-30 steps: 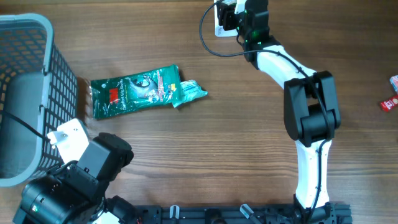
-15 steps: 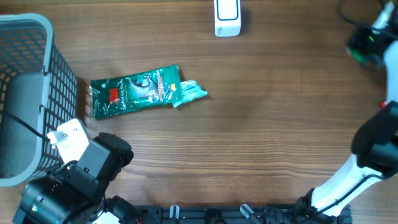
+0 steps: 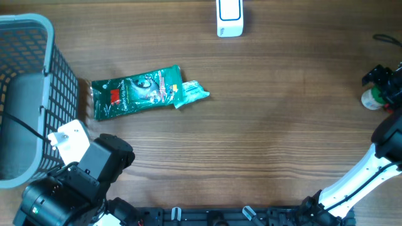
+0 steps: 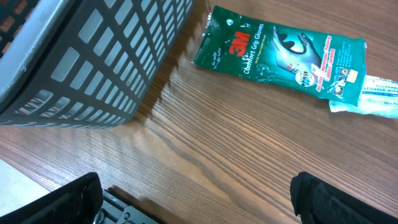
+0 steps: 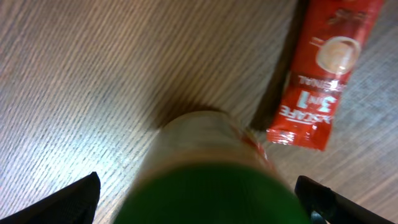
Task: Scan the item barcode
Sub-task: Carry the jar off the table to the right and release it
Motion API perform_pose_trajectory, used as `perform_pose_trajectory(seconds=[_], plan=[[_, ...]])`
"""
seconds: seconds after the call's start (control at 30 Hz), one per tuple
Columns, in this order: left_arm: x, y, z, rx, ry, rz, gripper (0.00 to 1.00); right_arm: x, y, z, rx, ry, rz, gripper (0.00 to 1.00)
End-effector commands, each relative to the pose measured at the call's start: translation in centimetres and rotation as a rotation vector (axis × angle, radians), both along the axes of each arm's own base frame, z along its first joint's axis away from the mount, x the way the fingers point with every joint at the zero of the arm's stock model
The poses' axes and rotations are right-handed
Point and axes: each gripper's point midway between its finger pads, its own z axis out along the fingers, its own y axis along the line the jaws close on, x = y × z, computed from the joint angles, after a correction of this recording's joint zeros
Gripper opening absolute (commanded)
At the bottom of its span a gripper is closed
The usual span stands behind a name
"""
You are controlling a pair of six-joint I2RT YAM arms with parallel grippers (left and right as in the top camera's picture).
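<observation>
A green 3M glove packet lies flat on the table, left of centre, and shows again in the left wrist view as the packet. The white barcode scanner stands at the far edge with nothing touching it. At the right edge my right gripper hangs over a green-capped jar. In the right wrist view the jar is blurred and fills the gap between the open jaws of that gripper, which do not visibly touch it. My left gripper is open over bare wood, well short of the packet.
A grey mesh basket stands at the left edge, close to the left arm. A red Nescafe sachet lies just beyond the jar. The table's near edge and rail show beneath the left fingers.
The right arm has swung from the scanner at the far edge to the table's right edge, above the jar. Its jaws have spread wider. The scanner stays behind; the left arm is still.
</observation>
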Motion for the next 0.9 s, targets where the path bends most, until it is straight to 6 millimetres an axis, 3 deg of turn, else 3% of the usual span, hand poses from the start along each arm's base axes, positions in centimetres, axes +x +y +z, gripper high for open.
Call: perform_pose_trajectory(seconds=[0.0, 0.1, 0.17, 0.2, 0.27, 0.3, 0.4, 0.47, 0.6, 0.73, 0.8, 0.87], plan=[[0.0, 0.3, 0.1, 0.003, -0.015, 0.026, 1.00, 1.1, -1.3, 7.1, -0.113, -0.128, -0.091, 1.00], [0.0, 0.3, 0.1, 0.002, -0.015, 0.026, 1.00, 0.8, -0.3, 11.1, -0.136, -0.197, -0.146, 1.00], [0.0, 0.3, 0.1, 0.002, -0.015, 0.026, 1.00, 0.6, 1.4, 13.7, -0.140, -0.227, -0.150, 1.00], [0.0, 0.3, 0.1, 0.002, -0.015, 0.026, 1.00, 0.4, 3.0, 14.5, -0.121, -0.230, -0.153, 0.89], [0.0, 0.3, 0.1, 0.002, -0.015, 0.026, 1.00, 0.7, 5.1, 14.5, -0.083, -0.218, -0.121, 0.38], [0.0, 0.3, 0.1, 0.002, -0.015, 0.026, 1.00, 1.2, 6.4, 14.0, -0.074, -0.205, -0.089, 0.20], [0.0, 0.3, 0.1, 0.002, -0.015, 0.026, 1.00, 1.4, 8.6, 10.0, -0.096, -0.130, -0.029, 0.05], [0.0, 0.3, 0.1, 0.002, -0.015, 0.026, 1.00, 0.9, 9.1, 6.5, -0.115, -0.077, -0.013, 0.04], [0.0, 0.3, 0.1, 0.002, -0.015, 0.026, 1.00, -0.3, 7.5, 2.9, -0.203, -0.046, -0.040, 0.05], [0.0, 0.3, 0.1, 0.002, -0.015, 0.026, 1.00, -0.9, 5.3, 2.3, -0.252, -0.056, -0.087, 0.05], [0.0, 0.3, 0.1, 0.002, -0.015, 0.026, 1.00, -2.3, 2.7, 2.3, -0.314, -0.022, -0.141, 0.08], [0.0, 0.3, 0.1, 0.003, -0.015, 0.026, 1.00, -3.1, 1.4, 2.0, -0.334, -0.002, -0.169, 0.09]])
